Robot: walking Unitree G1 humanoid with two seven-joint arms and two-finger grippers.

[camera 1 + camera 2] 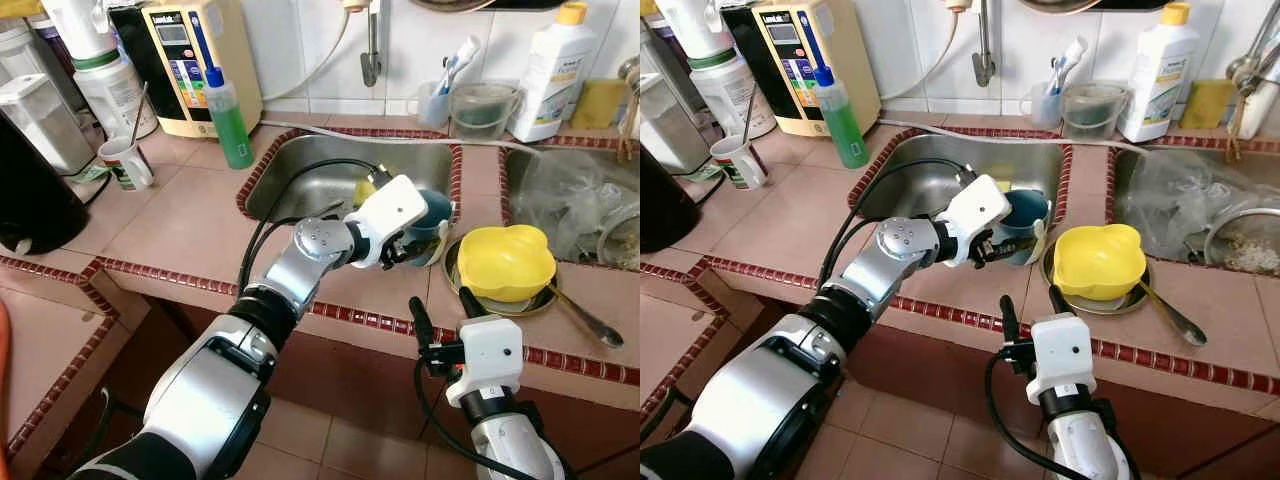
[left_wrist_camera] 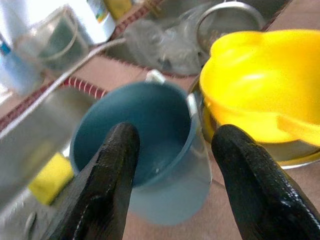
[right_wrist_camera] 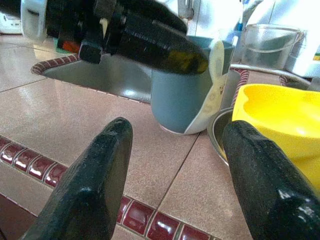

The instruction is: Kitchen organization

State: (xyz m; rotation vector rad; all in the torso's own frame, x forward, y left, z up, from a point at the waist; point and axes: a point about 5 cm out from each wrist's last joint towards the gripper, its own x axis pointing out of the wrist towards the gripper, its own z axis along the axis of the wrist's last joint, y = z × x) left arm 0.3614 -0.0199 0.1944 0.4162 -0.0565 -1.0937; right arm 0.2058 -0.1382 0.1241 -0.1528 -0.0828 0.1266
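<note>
Nearest you, your right end effector [image 1: 440, 322] hovers at the front edge of the tiled surface [image 1: 190, 225], over its red trim, fingers spread wide and closed on nothing. Its wrist view looks across the tiles toward the blue mug [image 3: 187, 92] and the yellow bowl [image 3: 280, 125].

Next in, your left end effector [image 1: 992, 250] reaches across the surface to the blue mug, which stands upright at the front right corner of the left sink [image 1: 300, 170]. The fingers [image 2: 107, 180] are parted wide; in the left wrist view one sits over the mug's mouth and the other outside its wall, straddling the rim. You cannot tell from these views whether either finger touches the mug.

Just beside the mug, the yellow bowl rests on a metal plate [image 1: 470, 290] with a spoon [image 1: 585, 318] running off to the robot's right.

Farther back, a yellow sponge [image 2: 47, 177] lies in the left sink. A green bottle [image 1: 230, 120] and a white cup [image 1: 127, 163] stand to the left, and a white detergent bottle [image 1: 552, 70] stands by the wall.
</note>
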